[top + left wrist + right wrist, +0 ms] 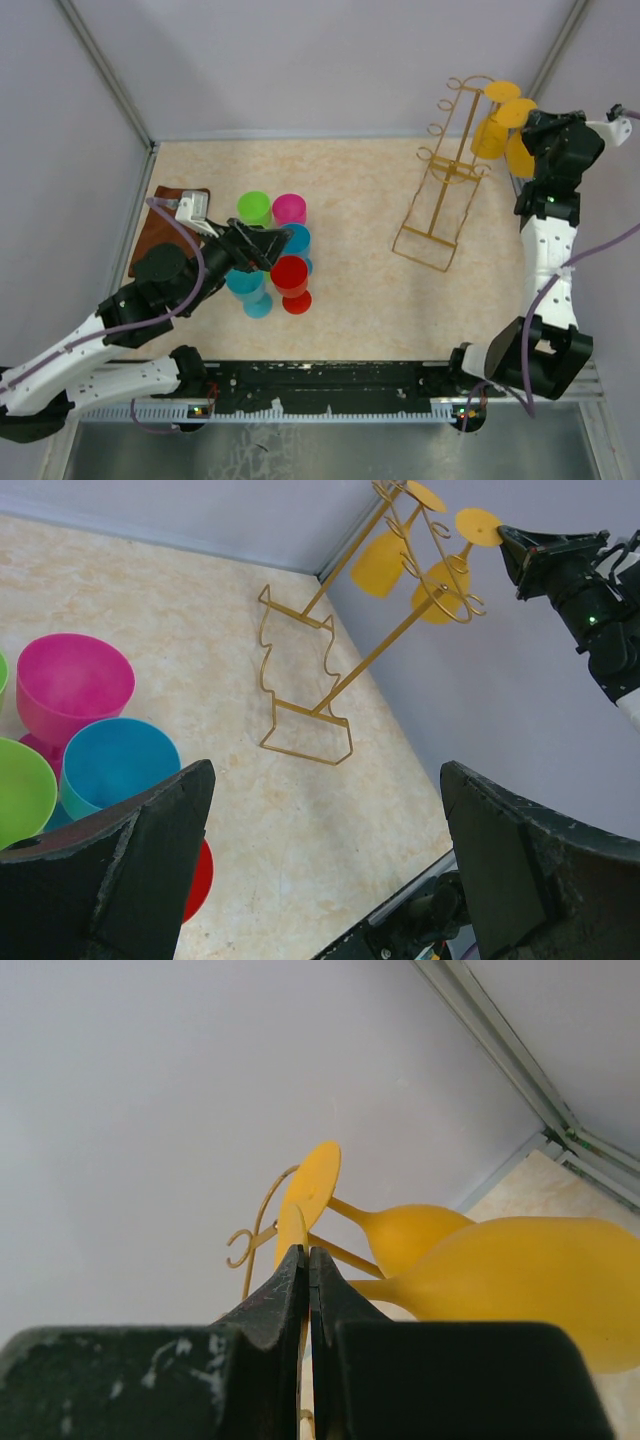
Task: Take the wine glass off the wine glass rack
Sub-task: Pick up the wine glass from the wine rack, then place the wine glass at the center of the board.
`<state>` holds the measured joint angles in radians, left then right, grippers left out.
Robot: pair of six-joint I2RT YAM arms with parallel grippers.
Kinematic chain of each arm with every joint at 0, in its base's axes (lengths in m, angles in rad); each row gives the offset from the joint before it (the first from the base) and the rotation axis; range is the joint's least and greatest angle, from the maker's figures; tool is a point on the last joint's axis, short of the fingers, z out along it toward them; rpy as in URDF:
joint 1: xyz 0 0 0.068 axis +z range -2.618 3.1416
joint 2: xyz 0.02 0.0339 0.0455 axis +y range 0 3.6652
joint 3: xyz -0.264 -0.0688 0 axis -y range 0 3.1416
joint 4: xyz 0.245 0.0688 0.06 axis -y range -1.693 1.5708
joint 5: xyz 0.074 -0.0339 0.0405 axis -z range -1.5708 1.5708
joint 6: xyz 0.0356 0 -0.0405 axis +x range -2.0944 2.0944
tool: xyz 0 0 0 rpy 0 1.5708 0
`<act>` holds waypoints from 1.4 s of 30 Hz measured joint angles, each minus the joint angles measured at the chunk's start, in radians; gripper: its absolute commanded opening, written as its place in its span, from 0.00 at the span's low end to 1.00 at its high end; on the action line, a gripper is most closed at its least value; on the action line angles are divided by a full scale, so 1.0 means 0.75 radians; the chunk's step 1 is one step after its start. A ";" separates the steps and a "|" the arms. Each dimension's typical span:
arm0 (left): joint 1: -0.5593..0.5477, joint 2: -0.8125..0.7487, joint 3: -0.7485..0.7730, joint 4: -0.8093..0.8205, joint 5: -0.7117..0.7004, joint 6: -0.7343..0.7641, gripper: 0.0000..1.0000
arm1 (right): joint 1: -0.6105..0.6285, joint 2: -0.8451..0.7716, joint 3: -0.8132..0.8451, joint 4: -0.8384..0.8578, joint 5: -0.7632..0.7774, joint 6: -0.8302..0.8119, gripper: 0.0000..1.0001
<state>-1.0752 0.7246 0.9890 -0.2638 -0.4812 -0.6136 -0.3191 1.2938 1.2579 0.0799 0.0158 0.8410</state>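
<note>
Right fingers (270, 1305) clenched on wine glass (520, 1280) foot.
Another glass hangs atop wine glass rack (447, 172), far right of desk (360, 190); left fingers (150, 850) spread above coloured cups (270, 250), near left.

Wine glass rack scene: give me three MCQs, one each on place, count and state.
1. Where does the wine glass rack stand?
A. right half of the table
B. on the brown cloth
C. among the cups

2. How many yellow wine glasses hang on it?
A. one
B. two
C. four

3. The left gripper is:
A. shut on a red cup
B. shut on the rack
C. open, empty

Key:
1. A, the top view shows it far right.
2. A, one hangs at its top; the other is in the right gripper.
3. C, the left wrist view shows it spread wide with nothing between.
</note>
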 measured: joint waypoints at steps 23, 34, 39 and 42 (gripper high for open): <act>0.000 -0.140 -0.108 0.032 0.139 0.033 0.99 | -0.001 -0.785 0.097 -0.696 -0.397 -0.343 0.00; 0.000 -0.171 -0.244 0.213 0.373 0.067 0.99 | 0.025 -1.055 0.112 -0.855 -1.079 -0.239 0.00; 0.000 -0.138 -0.288 0.331 0.515 0.065 0.99 | 0.059 -1.074 -0.029 -0.750 -1.307 -0.127 0.00; 0.000 -0.096 -0.293 0.409 0.598 0.060 0.99 | 0.094 -1.073 -0.122 -0.685 -1.402 -0.098 0.00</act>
<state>-1.0752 0.6525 0.7689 0.0429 -0.0330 -0.5686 -0.2489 0.4889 1.1667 -0.4339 -1.0359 0.7673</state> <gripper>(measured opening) 0.995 0.008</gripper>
